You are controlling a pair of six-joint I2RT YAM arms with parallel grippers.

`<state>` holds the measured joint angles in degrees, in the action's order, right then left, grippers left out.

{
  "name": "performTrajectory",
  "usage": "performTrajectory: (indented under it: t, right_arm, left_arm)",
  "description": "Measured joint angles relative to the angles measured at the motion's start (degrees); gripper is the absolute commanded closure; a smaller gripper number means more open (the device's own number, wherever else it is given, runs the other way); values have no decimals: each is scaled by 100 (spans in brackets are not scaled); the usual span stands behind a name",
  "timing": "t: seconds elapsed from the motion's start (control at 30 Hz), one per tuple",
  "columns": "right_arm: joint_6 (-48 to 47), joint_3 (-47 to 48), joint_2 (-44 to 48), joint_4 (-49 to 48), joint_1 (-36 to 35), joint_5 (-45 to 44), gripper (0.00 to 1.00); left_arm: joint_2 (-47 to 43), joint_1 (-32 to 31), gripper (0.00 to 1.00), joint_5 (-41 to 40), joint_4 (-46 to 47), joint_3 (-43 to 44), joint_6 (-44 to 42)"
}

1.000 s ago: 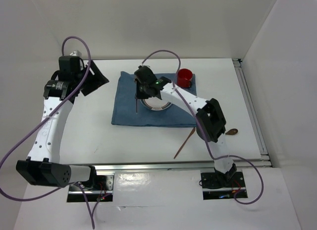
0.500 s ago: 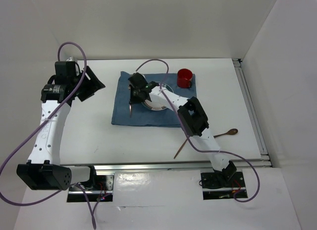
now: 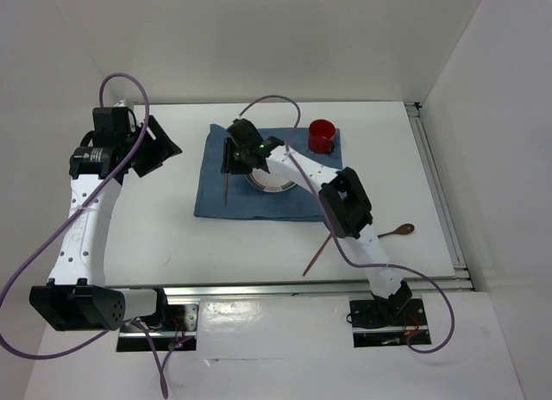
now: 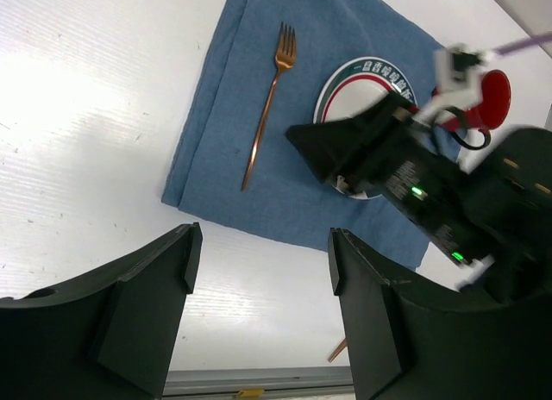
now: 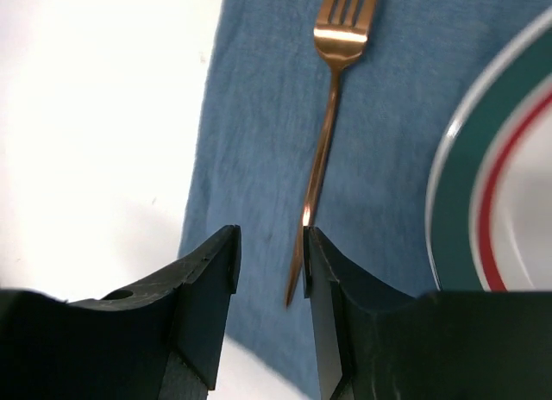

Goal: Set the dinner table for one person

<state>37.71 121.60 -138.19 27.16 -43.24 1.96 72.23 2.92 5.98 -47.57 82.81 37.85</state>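
A copper fork [image 3: 227, 184] lies flat on the blue placemat [image 3: 259, 206], left of the green-and-red-rimmed plate [image 3: 274, 181]. My right gripper [image 3: 235, 156] hovers over the fork's handle end, jaws parted, nothing between them. In the right wrist view the fork [image 5: 326, 133] lies on the placemat [image 5: 259, 115] just past my right gripper [image 5: 272, 253]. A red cup [image 3: 322, 134] stands on the placemat's far right corner. My left gripper [image 3: 162, 146] is open and empty above the white dinner table [image 3: 155, 236]; its view shows the fork [image 4: 265, 107], plate [image 4: 362, 72] and cup [image 4: 493, 96].
A wooden spoon [image 3: 393, 233] and a thin copper utensil [image 3: 317, 255] lie on the table near the front right. Aluminium rails [image 3: 440, 202] run along the right and front edges. The right arm [image 4: 414, 176] stretches over the plate.
My right gripper carried the fork left from the plate's edge and set it on the placemat, then opened. The left arm shifted slightly left.
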Motion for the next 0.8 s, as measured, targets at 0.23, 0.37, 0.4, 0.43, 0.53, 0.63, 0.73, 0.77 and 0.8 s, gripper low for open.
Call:
performTrajectory:
  t: [0.23, 0.37, 0.4, 0.43, 0.53, 0.63, 0.73, 0.77, 0.8]
  right_arm:
    - [-116, -2750, 3156, -133, 59, -645, 54]
    - [293, -4568, 5139, 118, 310, -1064, 40]
    - [420, -5066, 5532, 155, 393, -1145, 39]
    - [619, -5578, 5884, 374, 481, -1237, 37]
    - [1104, -6704, 6387, 957, 551, -1300, 34]
    - [1484, -7538, 6570, 1399, 535, -1169, 34]
    - [1705, -7980, 6651, 1486, 535, -1001, 34]
    - [1753, -8054, 6647, 1469, 535, -929, 34]
    - [1784, -8094, 6627, 1434, 535, -872, 34]
  left_arm:
    - [0, 0, 23, 90, 20, -13, -17]
    - [0, 0, 23, 173, 122, -76, -17]
    - [0, 0, 23, 195, 153, -109, -17]
    - [2, 0, 22, 210, 181, -149, -17]
    - [15, 0, 22, 269, 229, -247, -17]
    - [57, 0, 22, 326, 269, -280, -17]
    - [72, -2, 22, 348, 280, -321, -17]
    - [72, -7, 22, 358, 280, -334, -17]
    - [72, -7, 22, 372, 278, -334, -20]
